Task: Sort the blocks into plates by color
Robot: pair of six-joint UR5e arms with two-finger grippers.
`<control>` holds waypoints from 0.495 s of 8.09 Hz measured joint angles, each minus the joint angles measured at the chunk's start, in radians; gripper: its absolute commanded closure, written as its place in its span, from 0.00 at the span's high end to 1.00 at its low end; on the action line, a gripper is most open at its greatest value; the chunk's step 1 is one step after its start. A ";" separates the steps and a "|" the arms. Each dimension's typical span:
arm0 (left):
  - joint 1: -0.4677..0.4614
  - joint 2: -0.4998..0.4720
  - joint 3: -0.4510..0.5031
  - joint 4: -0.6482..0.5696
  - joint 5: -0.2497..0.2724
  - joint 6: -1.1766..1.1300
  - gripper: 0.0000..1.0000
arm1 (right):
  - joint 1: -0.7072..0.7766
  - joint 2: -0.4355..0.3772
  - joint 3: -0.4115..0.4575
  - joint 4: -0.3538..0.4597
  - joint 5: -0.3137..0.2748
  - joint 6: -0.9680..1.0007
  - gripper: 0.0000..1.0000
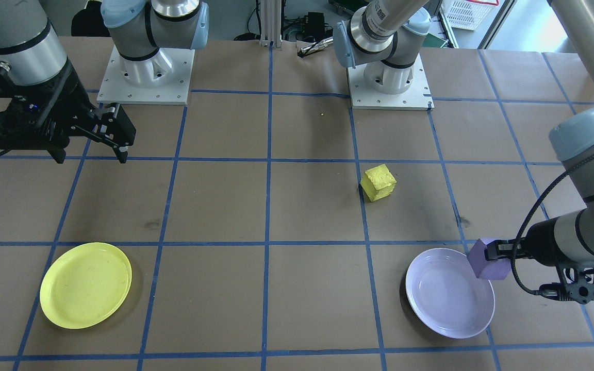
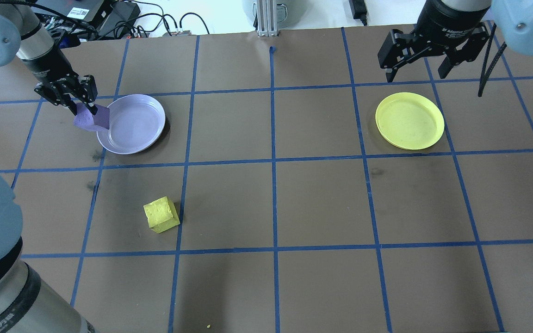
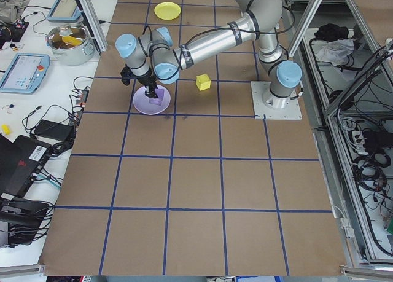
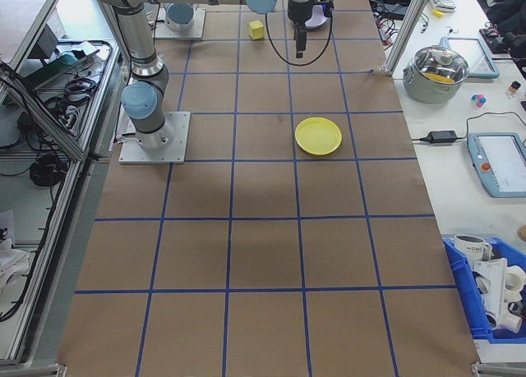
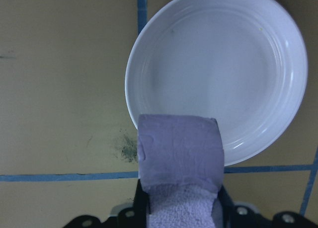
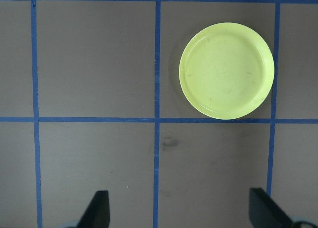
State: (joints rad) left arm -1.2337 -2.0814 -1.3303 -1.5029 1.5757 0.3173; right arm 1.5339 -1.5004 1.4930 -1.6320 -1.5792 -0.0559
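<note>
My left gripper is shut on the light purple block, holding it in the air just over the outer rim of the lavender plate. In the left wrist view the purple block fills the space between the fingers, with the lavender plate below and ahead. The yellow block rests on the table, apart from both plates. The yellow plate lies empty at the far right. My right gripper hangs open high above the table, just short of the yellow plate.
Brown paper with a blue tape grid covers the table. Both arm bases stand at the robot's edge. Cables and electronics lie beyond the far edge. Side benches hold a pot and tablets.
</note>
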 measured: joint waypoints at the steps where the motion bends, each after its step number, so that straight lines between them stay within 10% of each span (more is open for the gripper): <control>1: -0.005 -0.020 0.010 0.016 -0.001 0.001 0.00 | -0.001 0.010 -0.001 -0.006 0.003 -0.002 1.00; 3: -0.035 -0.044 0.017 0.050 0.001 -0.002 0.14 | -0.003 0.014 -0.003 -0.017 0.007 0.005 1.00; 4: -0.057 -0.051 0.015 0.087 0.004 -0.005 0.83 | -0.003 0.016 -0.003 -0.019 0.005 0.006 1.00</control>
State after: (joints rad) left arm -1.2907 -2.1326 -1.3149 -1.4162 1.5797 0.3122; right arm 1.5310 -1.4842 1.4904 -1.6512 -1.5747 -0.0499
